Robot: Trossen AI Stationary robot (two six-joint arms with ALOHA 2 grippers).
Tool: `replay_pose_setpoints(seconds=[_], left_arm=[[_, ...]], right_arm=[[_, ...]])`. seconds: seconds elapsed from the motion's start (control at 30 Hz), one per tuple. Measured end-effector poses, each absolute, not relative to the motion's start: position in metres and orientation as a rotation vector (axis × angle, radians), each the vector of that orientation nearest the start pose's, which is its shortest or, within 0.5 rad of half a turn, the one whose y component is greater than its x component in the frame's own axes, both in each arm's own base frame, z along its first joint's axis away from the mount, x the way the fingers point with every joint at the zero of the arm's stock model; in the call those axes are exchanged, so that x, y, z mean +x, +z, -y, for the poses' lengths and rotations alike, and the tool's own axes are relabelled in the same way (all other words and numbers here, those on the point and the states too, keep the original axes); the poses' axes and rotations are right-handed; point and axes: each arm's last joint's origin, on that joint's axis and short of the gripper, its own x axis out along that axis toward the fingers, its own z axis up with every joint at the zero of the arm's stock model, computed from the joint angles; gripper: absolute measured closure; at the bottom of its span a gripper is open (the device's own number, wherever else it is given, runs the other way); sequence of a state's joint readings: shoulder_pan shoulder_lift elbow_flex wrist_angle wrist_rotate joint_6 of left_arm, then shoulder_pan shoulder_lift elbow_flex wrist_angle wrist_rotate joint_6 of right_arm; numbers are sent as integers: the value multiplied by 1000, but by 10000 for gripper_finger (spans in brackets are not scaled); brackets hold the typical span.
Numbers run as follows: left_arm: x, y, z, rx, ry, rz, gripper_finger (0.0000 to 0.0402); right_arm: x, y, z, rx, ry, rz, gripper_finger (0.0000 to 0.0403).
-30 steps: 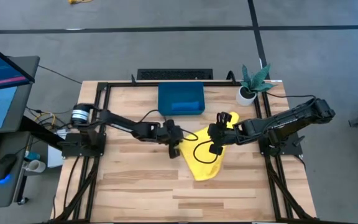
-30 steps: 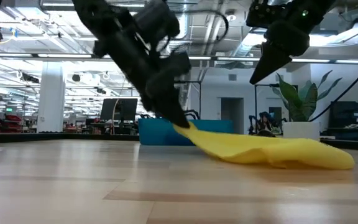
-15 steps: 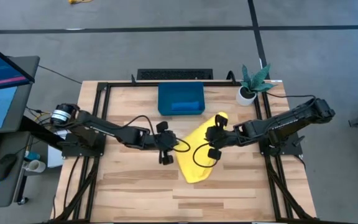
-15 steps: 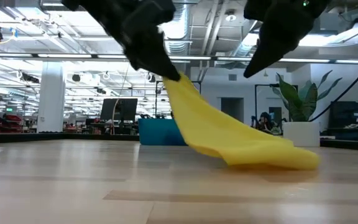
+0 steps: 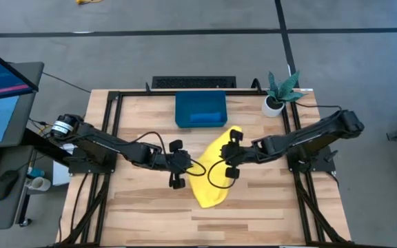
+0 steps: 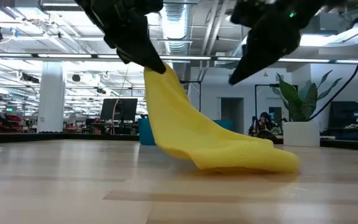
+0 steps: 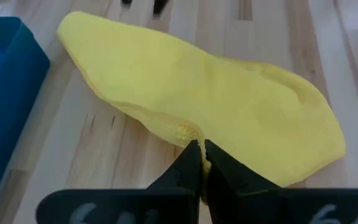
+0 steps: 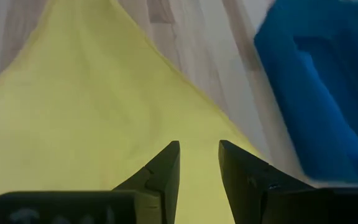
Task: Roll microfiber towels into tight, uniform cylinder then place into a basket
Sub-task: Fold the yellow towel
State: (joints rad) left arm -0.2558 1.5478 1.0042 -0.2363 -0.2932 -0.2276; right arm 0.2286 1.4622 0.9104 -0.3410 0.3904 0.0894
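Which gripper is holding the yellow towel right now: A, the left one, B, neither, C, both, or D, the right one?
A: the left gripper is shut on an edge of the yellow towel, lifting it, while the right gripper hangs above it with jaws apart.

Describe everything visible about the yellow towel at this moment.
The yellow towel is a bright, soft cloth with a fine knit-like texture, unrolled and loosely crumpled. The left hand, shut, pinches one edge and holds it raised, so the cloth slopes down from there to a bunched heap resting on the wooden table. It lies mid-table, in front of the blue basket, apart from it. The right hand hovers open above it, not gripping.
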Motion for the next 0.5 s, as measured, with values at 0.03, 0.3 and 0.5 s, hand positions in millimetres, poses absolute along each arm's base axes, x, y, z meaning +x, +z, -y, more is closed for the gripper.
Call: replay_pose_setpoints(seconds=[0.03,0.3,0.5], left_arm=[[314,225,74,-5,119,-740,401],[314,225,75,-16,82,-751,401],[314,224,75,-21,68,-756,401]], right_arm=[[291,212,-55,-219,-177,-832,268],[317,203,-50,-393,-126,-733,236],[326,212,-50,-348,-54,-665,200]])
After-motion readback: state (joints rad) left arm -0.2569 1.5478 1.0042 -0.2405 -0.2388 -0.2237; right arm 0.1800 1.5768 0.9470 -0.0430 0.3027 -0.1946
